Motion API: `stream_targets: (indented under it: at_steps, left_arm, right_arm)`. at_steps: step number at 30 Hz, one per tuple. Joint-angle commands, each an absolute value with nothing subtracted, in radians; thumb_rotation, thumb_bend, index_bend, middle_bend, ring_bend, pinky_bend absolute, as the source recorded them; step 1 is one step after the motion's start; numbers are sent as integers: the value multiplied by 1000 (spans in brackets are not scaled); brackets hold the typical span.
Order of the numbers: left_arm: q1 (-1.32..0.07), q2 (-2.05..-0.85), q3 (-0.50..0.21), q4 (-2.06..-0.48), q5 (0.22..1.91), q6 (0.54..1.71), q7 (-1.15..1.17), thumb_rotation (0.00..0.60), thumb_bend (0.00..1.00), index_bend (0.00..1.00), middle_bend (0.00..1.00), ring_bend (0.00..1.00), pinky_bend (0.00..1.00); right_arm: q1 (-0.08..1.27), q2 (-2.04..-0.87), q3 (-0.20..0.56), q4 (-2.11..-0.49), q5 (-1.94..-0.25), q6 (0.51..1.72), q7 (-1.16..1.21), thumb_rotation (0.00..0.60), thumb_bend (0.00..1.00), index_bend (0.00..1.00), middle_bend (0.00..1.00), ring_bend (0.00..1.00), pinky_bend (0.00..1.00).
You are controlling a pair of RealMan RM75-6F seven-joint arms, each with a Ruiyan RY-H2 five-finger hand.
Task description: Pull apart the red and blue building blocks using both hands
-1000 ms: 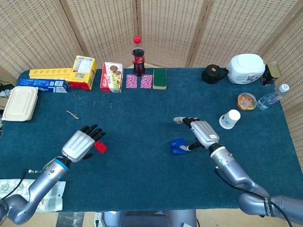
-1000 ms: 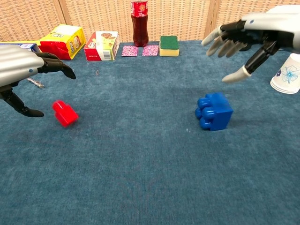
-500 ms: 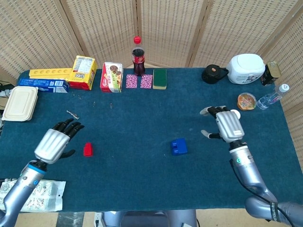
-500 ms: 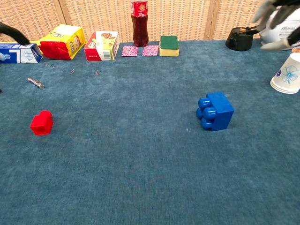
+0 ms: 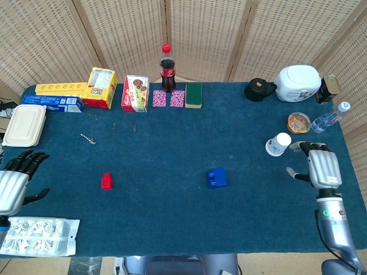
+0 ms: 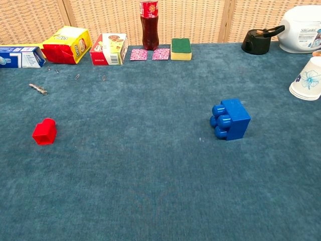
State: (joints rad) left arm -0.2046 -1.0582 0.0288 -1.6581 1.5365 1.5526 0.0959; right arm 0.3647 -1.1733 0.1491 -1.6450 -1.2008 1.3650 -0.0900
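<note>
red block (image 5: 106,181) & blue block (image 5: 216,177) lie well apart on worktop (image 5: 172,143); left hand (image 5: 12,184), right hand (image 5: 321,167) fingers spread, holding nothing.

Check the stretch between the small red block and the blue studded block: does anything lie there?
Nothing: only bare blue cloth lies between the small red block and the blue studded block, in both head and chest views.

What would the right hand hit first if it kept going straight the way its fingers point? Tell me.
Probably the plastic water bottle standing near the table's far right edge; the right hand points away from the robot. The paper cup sits left of that line. Height is unclear, so this is uncertain.
</note>
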Motion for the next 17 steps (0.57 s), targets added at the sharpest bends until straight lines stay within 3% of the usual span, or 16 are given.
stream_targets:
  at_steps: [1, 17]
  left_arm:
    - [-160, -1063, 43, -1635, 1525, 1581, 68, 600, 176, 214, 241, 154, 291]
    - [-59, -1108, 37, -1579, 1481, 1615, 30, 600, 175, 214, 241, 154, 291]
  right_arm:
    - [319, -1165, 130, -1650, -1214, 1404, -66, 600, 235, 370, 428, 387, 259]
    - [173, -1165, 81, -1638, -1271, 1505, -31, 600, 234, 370, 430, 387, 255]
